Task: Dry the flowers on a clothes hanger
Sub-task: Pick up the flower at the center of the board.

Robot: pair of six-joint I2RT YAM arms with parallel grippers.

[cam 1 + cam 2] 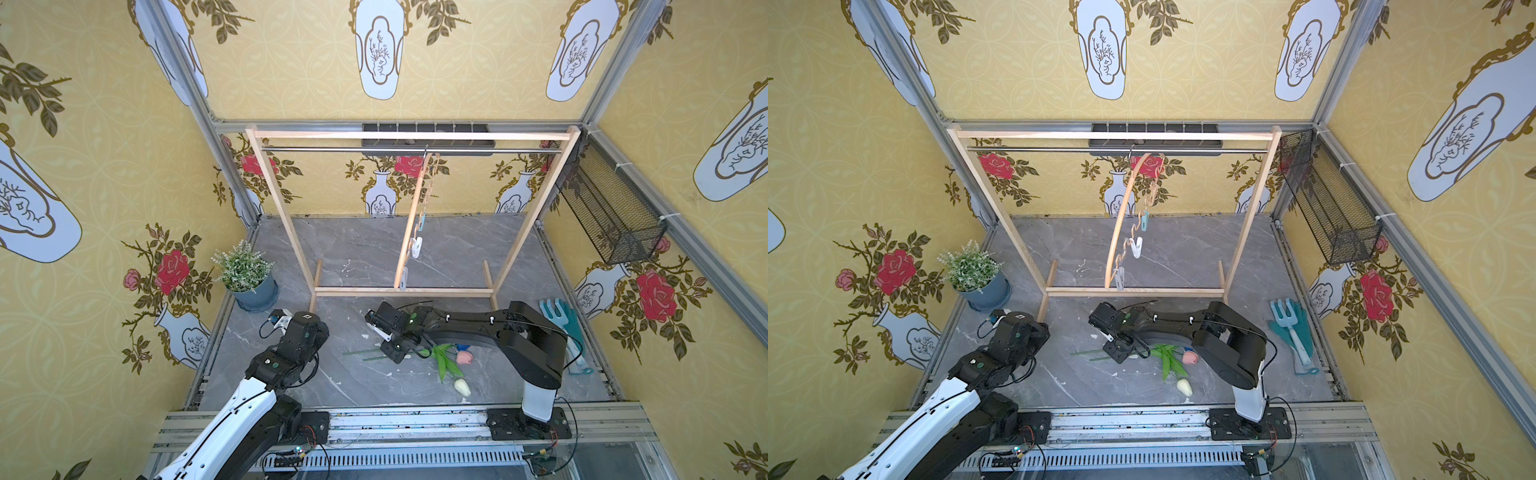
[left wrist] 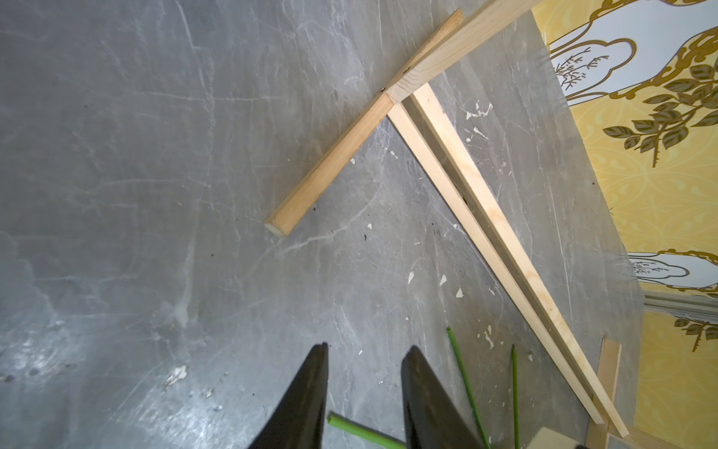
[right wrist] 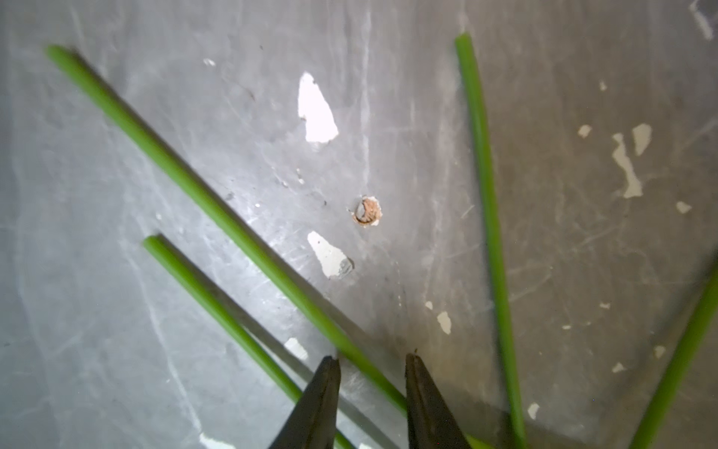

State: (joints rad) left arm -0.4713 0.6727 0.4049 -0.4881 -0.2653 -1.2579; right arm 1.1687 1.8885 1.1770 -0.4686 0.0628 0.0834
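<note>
Only the wrist views show the left fingers (image 2: 307, 400) and right fingers (image 3: 314, 408) spread, the right astride a green stem (image 3: 194, 194); both top views show the flowers (image 1: 446, 361) (image 1: 1169, 357) fanned near the desk's (image 1: 353, 382) front edge.

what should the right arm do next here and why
Probably close the right end effector on the long green tulip stem lying on the grey marbled tabletop. Its jaws stand apart on either side of that stem, low over the surface, and the light wooden clothes hanger carries no flowers yet.
</note>
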